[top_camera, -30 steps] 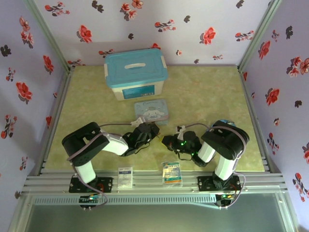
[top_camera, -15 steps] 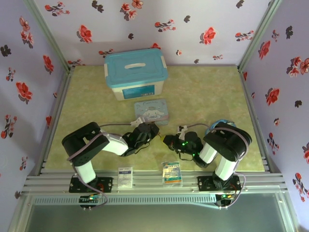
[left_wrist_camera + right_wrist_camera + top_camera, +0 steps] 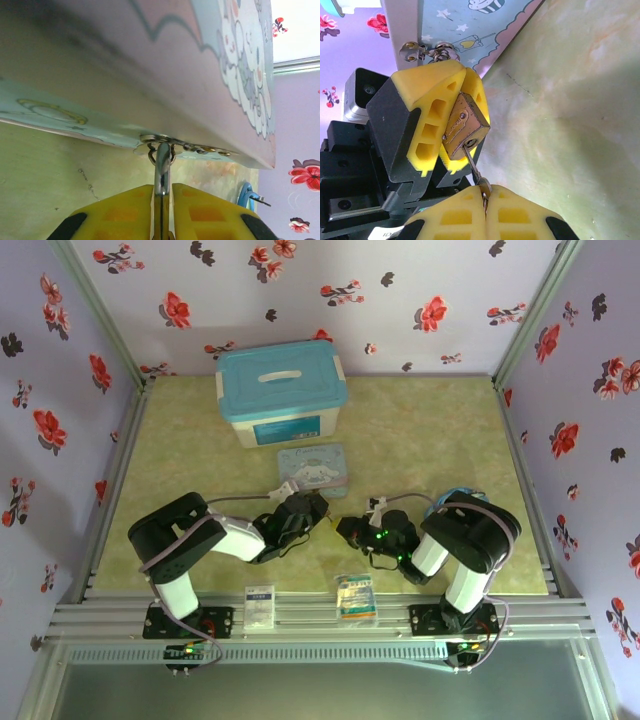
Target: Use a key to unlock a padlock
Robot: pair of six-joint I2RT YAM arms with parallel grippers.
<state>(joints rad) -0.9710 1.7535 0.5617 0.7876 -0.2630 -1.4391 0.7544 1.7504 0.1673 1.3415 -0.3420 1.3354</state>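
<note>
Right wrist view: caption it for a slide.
Right gripper holds the key to the base of the padlock clamped in the left gripper.

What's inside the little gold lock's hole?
Nothing yet: the thin tip of the key sits at the edge of the keyhole of the padlock, with the right gripper pinching the key's head. The blade is still outside the body.

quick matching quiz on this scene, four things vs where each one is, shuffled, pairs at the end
1 padlock
2 key
3 cartoon tin
4 blue-lidded box

a far side of the table
b pinched in the right gripper, tip at the padlock's keyhole
c clamped in the left gripper
d mid-table, padlock hooked to its edge

Pairs: 1-c, 2-b, 3-d, 4-a
</note>
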